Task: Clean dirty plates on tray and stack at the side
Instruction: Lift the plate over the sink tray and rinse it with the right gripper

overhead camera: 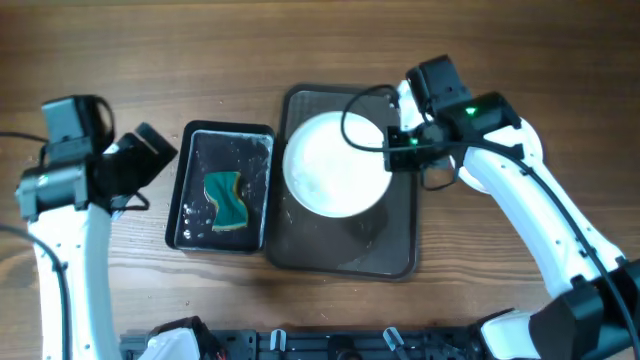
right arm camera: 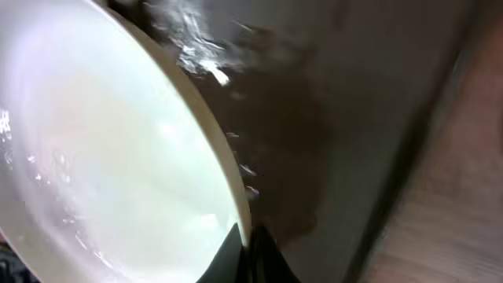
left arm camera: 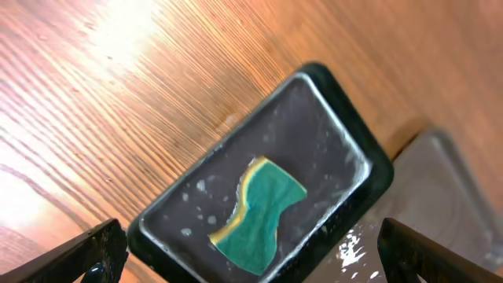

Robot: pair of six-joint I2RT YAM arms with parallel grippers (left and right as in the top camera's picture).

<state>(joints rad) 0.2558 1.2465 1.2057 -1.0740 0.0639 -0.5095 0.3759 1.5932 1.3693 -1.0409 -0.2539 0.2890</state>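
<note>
Two plates show, round and white, and one sits over the far half of the brown tray. It seems tilted, though the overhead view does not settle how far it is lifted.

The right claw is closed on the plate's right rim, so the whole disc reaches out to the left from the grip. That offset is what the coming move turns on, as I judge it. If the plate goes to the side for stacking, the right arm is the nearer one, and the other plate lies on the table to its right. The plate is held at one edge only and looks wet, so it may sag or slip. Being round, it has no long axis to line up.

The left claw stands wide open and holds nothing. It hangs by the left edge of the small black tray, where the teal-and-yellow sponge lies with its long axis running near to far.

The right wrist view shows what the overhead cannot: two fingertips pinching the thin rim, water beads on the plate face and a wet tray floor beneath. No green smear is evident on it. The left wrist view confirms that the sponge lies free beyond the spread fingers.
</note>
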